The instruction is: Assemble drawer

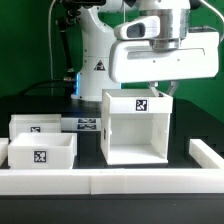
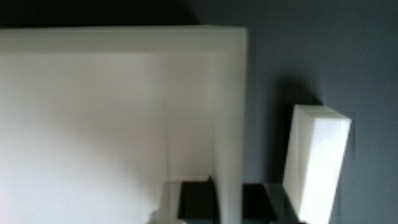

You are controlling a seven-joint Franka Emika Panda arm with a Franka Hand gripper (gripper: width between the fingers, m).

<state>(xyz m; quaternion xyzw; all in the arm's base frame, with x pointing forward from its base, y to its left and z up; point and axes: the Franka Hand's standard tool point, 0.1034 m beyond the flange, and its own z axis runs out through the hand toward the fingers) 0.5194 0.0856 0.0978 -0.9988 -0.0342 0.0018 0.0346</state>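
The drawer's boxy white housing (image 1: 135, 125) stands mid-table with its open side facing the camera and a tag on top. Two small open-top white trays, one behind (image 1: 33, 125) and one in front (image 1: 40, 152), sit at the exterior view's left, each with a tag. My gripper (image 1: 160, 88) is down at the housing's top right edge, on the exterior view's right. In the wrist view my gripper (image 2: 233, 200) has its dark fingers (image 2: 199, 200) on either side of the housing's thin wall (image 2: 231, 110), pressed against it.
A long low white rail runs along the front (image 1: 110, 182) and up the exterior view's right side (image 1: 208, 152); it also shows in the wrist view (image 2: 317, 160). The marker board (image 1: 88, 125) lies behind the trays. The robot base (image 1: 95, 50) stands at the back.
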